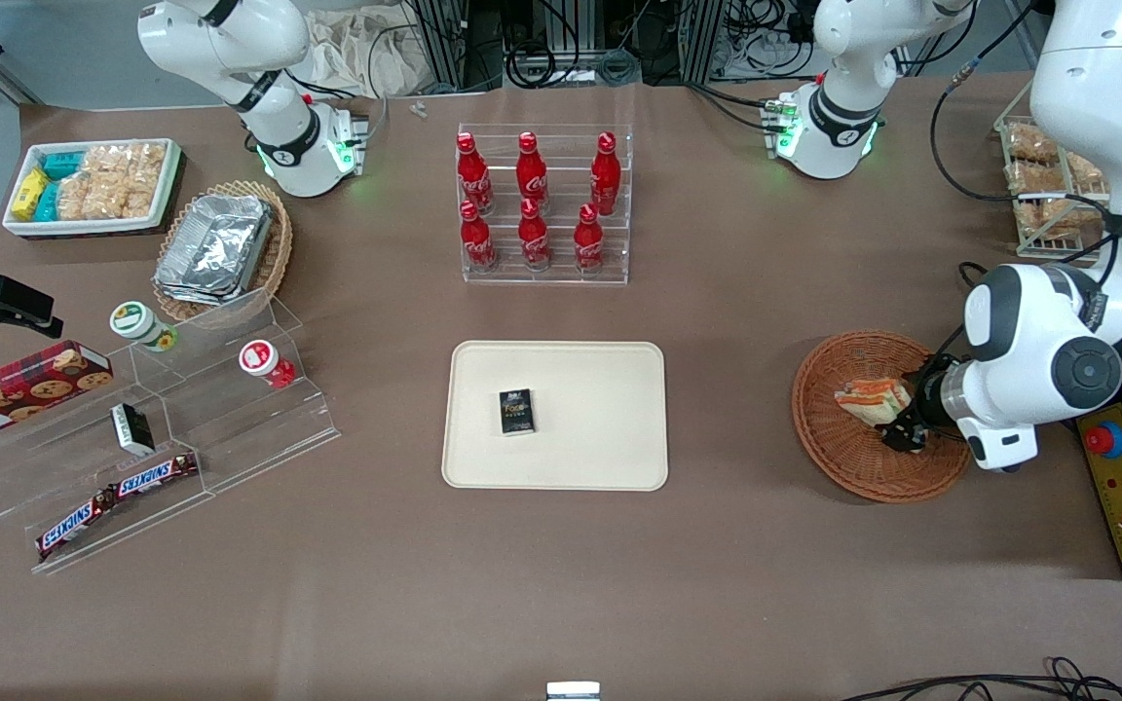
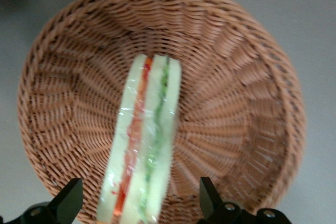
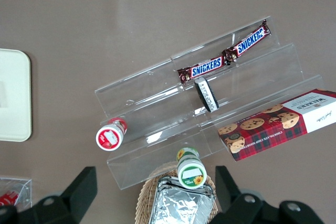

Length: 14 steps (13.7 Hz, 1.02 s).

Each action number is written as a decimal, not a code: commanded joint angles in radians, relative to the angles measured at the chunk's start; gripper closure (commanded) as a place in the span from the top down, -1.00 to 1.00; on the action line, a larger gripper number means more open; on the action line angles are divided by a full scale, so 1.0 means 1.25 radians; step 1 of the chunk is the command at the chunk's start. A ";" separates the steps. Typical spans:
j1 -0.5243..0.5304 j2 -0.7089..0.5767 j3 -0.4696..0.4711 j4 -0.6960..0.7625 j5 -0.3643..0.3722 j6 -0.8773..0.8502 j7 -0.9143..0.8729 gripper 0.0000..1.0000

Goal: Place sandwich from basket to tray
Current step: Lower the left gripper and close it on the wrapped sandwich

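Sandwich (image 2: 143, 145) lies in basket (image 2: 247, 114), below open gripper (image 2: 140, 203) fingers.

Six cola bottles (image 1: 532, 200) in clear rack; Snickers bars (image 1: 118, 501); cookie box (image 1: 20, 389).

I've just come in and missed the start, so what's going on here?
The working arm's gripper is above the reddish-brown wicker basket, fingers open over the wrapped sandwich, which lies in the basket. It looks poised to come down on it; nothing is gripped yet. The cream tray sits at mid-table with only a small dark box on it, so the sandwich has yet to be carried over.
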 commanded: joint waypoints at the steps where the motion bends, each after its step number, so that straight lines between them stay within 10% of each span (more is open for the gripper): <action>1: -0.003 -0.002 -0.002 -0.038 0.033 0.050 -0.072 1.00; 6: -0.007 0.024 -0.002 -0.036 0.033 0.094 -0.132 0.96; 10: -0.008 0.026 0.000 -0.036 0.034 0.105 -0.146 -0.83; 14: -0.004 0.019 -0.002 -0.024 0.033 0.098 -0.146 -1.00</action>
